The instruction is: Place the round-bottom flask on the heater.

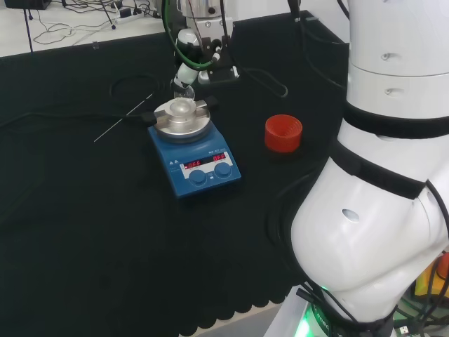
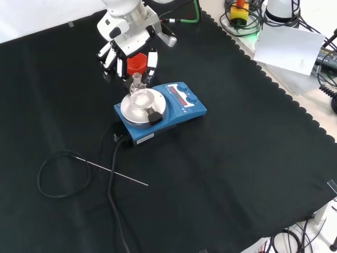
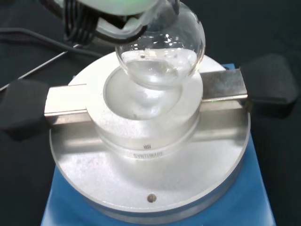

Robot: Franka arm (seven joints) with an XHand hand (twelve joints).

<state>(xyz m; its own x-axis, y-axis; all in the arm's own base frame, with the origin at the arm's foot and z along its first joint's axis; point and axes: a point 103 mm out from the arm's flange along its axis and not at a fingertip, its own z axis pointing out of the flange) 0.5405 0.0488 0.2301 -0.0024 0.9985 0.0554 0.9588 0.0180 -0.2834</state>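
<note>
Round-bottom flask [image 3: 160, 52], thin, fragile, slippery glass, over the heater [image 1: 193, 151]; robot hand [image 2: 126, 55] fingers straight, holding the flask; best gripped at neck.

Clear, glossy glass on the flask [image 3: 162, 52], catching bright highlights. Beneath it a brushed, matt metal block [image 3: 141, 122] on a smooth silvery plate [image 3: 150, 188], with matt black handles [image 3: 270, 84]. The heater [image 1: 195, 163] body looks like smooth blue plastic. Red ribbed ring [image 1: 283, 133], plastic-looking. Matt black cloth covers the worktop [image 2: 237, 174].
</note>
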